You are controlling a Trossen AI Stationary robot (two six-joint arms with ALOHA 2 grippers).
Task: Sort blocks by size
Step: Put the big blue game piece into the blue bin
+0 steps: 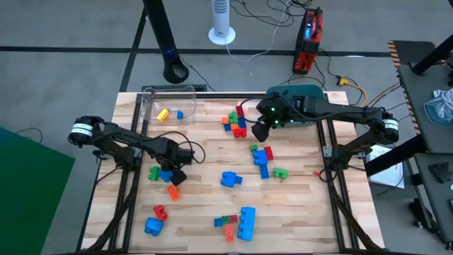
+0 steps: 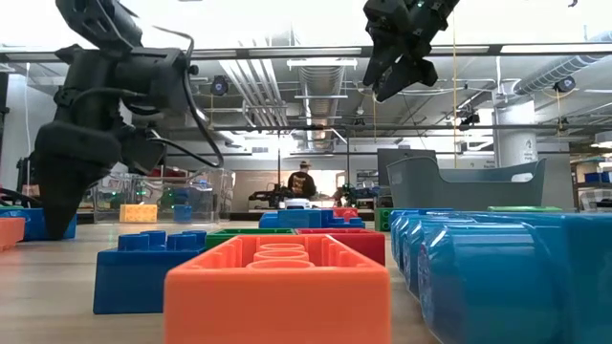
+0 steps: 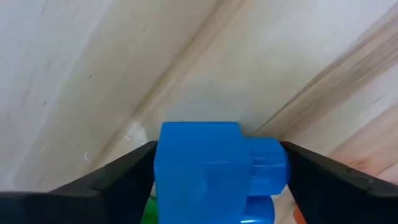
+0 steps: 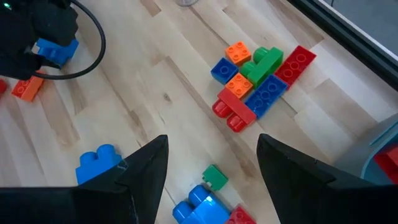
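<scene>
Bricks lay scattered over the pale wooden tabletop (image 1: 304,212), in small studded plastic of blue, red, green, orange and yellow. Nearest the front edge: a long blue studded brick (image 1: 246,223) beside a tiny red, green and orange cluster (image 1: 226,224), and a chunky blue brick (image 1: 153,226) next to a small red one (image 1: 160,211). Midway: the left tool (image 1: 172,176), low at the tabletop's left side, with its fingers pinching a chunky blue plastic brick (image 3: 208,171); an orange brick (image 1: 173,190) and a green brick (image 1: 153,172) lay just beside it. At centre: another chunky blue brick (image 1: 231,180) and a blue-and-red group (image 1: 262,157). Farther back: a mixed pile of small bricks (image 4: 258,84), with the right tool (image 1: 260,130) raised above it, fingers spread and empty. At the far left corner: a clear plastic box (image 1: 168,104) holding one small yellow brick (image 1: 163,114) and one small blue brick (image 1: 180,114). Judgement: sorting barely begun; nearly all bricks remained loose.
</scene>
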